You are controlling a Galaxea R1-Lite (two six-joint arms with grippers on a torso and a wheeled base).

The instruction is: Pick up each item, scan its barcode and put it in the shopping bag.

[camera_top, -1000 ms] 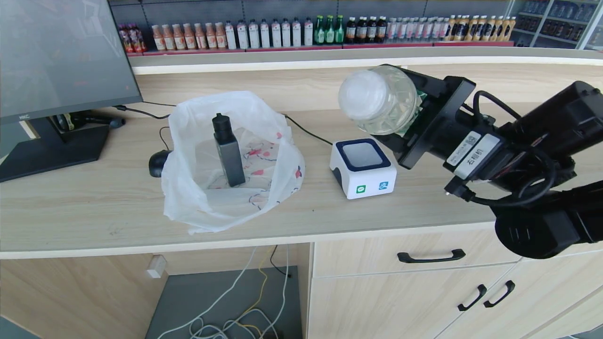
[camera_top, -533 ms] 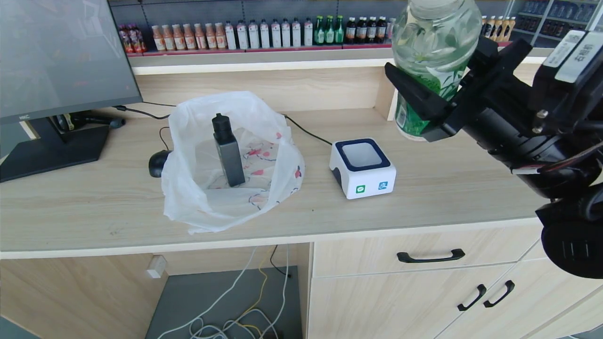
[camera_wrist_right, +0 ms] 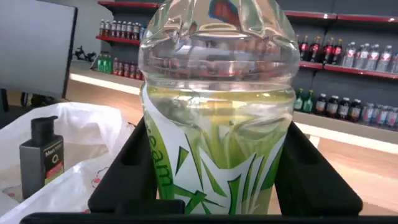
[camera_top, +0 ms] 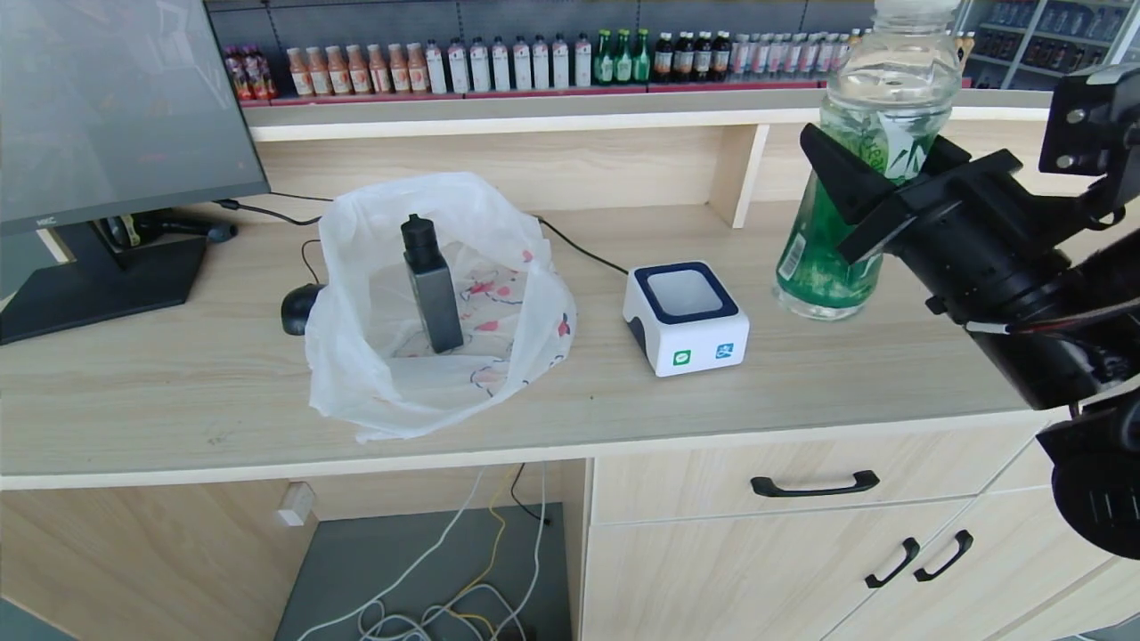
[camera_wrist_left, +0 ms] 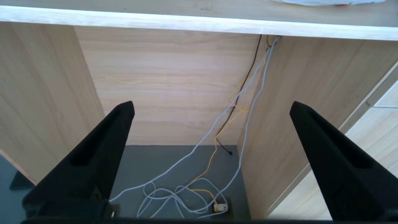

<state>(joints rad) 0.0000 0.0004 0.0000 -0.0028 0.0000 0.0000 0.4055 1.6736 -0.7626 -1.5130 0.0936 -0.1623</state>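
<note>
Gripping an upright green-label bottle (camera_top: 842, 178), the right tool (camera_top: 824, 191) was near the scanner (camera_top: 684, 316) on the desk (camera_top: 891, 374). Left tool (camera_wrist_left: 211, 107) was released, jaws wide apart.

Right gripper (camera_top: 899, 165): matte black wedge fingers (camera_top: 837, 165); silver screws (camera_top: 1069, 116) gleaming at two o'clock, black cable (camera_top: 1051, 328) trailing at four o'clock. Left gripper (camera_wrist_left: 211, 124): black fingers tapering.

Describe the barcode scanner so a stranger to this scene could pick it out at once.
Find the long wooden counter. Between the white plastic bag on the left and the tall bottle on the right sits the scanner. It alone is a small white cube, with a dark blue frame round its top window.
</note>
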